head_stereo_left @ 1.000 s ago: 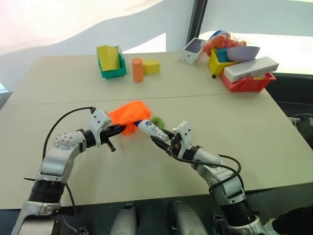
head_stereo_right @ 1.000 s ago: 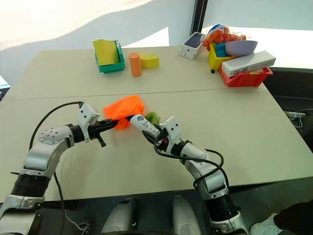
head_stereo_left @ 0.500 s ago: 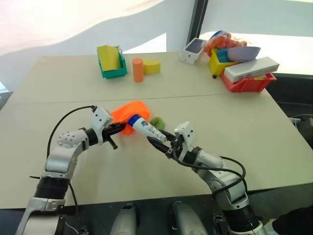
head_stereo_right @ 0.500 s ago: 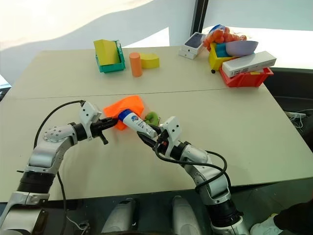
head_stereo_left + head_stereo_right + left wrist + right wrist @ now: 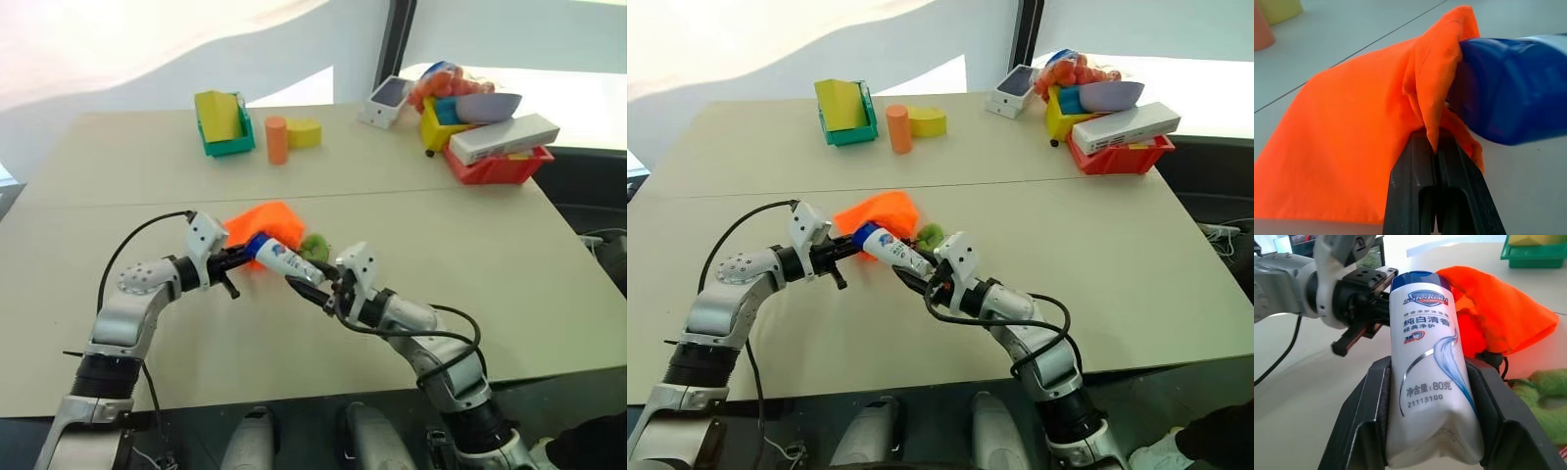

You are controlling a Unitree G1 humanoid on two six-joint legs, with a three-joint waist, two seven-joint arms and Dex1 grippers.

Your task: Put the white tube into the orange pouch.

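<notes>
White tube (image 5: pixel 279 257), light and squashy, is riding crimp-end in your right fingers (image 5: pixel 1432 382), cap nosing the orange pouch (image 5: pixel 263 225); your left fingers (image 5: pixel 1437 166) are pinching the limp rim at nine o'clock.

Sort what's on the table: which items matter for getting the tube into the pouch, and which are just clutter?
In play:
- white tube, held by right gripper
- orange pouch, edge pinched by left gripper

Clutter:
- orange cylinder
- yellow block
- green bin
- long white box
- red bin
</notes>
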